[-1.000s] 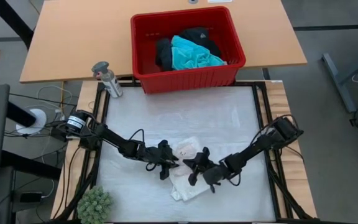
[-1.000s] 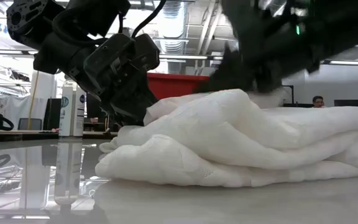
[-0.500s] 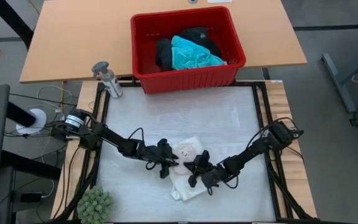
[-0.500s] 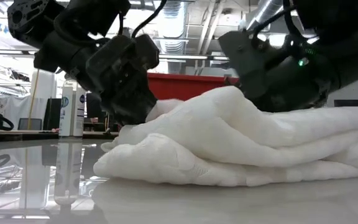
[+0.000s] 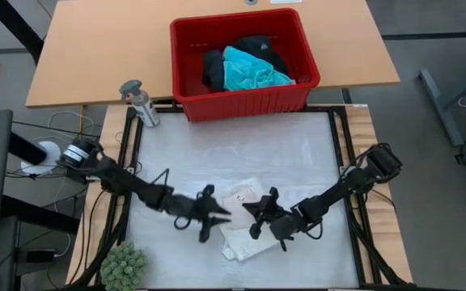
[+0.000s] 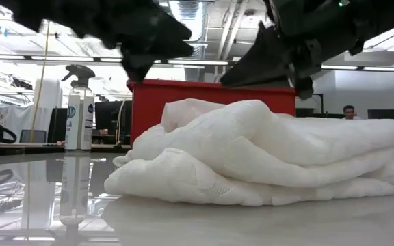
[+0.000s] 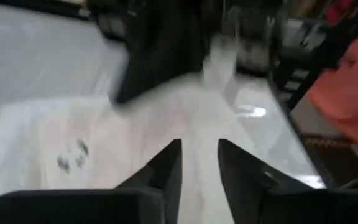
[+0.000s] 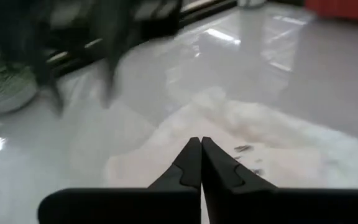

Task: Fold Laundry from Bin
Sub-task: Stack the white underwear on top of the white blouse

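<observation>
White lacy top [image 5: 241,217]: folded on tabletop [image 5: 241,153], between both claws; left claw [image 5: 217,215] just beside its left edge, fingers narrowly parted, empty; right claw [image 5: 253,213] above its right side, closed, empty; bin [image 5: 245,61] well apart.

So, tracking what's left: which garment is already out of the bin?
The white lacy top, lying folded on the table between both grippers; the turquoise shirt and black clothing remain inside.

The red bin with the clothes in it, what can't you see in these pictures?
- High view: the bin shows a turquoise shirt and black clothing; anything beneath them is hidden.
- Low view: the folded white top covers the bin's lower front, and its wall hides what is inside.
- Left wrist view: motion blur smears the dark shape beyond the left hand.
</observation>
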You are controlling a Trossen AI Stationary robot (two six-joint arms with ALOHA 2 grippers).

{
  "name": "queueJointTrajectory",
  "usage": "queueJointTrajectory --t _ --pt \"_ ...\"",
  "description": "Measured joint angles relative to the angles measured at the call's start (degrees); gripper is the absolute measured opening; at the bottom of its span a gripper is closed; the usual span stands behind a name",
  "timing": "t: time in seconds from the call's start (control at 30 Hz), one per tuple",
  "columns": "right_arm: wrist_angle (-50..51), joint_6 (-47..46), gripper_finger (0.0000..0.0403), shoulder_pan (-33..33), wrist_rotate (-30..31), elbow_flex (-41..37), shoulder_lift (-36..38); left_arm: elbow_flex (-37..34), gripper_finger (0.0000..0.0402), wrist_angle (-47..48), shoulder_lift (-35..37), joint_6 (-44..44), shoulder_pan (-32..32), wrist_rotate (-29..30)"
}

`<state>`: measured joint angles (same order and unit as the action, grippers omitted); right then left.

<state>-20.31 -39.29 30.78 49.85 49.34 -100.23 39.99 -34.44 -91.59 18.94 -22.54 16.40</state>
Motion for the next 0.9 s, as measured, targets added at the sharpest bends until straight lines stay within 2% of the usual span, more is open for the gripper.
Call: queueJointTrajectory --t 0.13,0.27,0.4,0.6,0.9 --pt "3.75 0.37 0.0018 1.77 6.35 0.04 3.53 -0.05 0.0048 -7.17 -5.28 -2.07 -3.77 3.36" --pt "5.79 0.35 0.0026 1.95 6.92 0.04 5.85 0.01 0.001 -13.49 -10.35 -1.12 -4.07 7.45" --pt "5.46 0.31 0.003 1.8 6.82 0.04 6.3 1.72 0.0003 -12.42 -14.64 0.22 -3.19 9.18" --pt "6.51 0.12 0.0019 1.86 4.4 0.04 6.26 6.4 0.0 -9.64 -20.12 1.41 -3.24 1.71" --pt "7.95 -1.18 0.0029 1.75 4.26 0.04 6.24 7.52 0.0 1.64 -20.11 1.07 -2.19 1.78"
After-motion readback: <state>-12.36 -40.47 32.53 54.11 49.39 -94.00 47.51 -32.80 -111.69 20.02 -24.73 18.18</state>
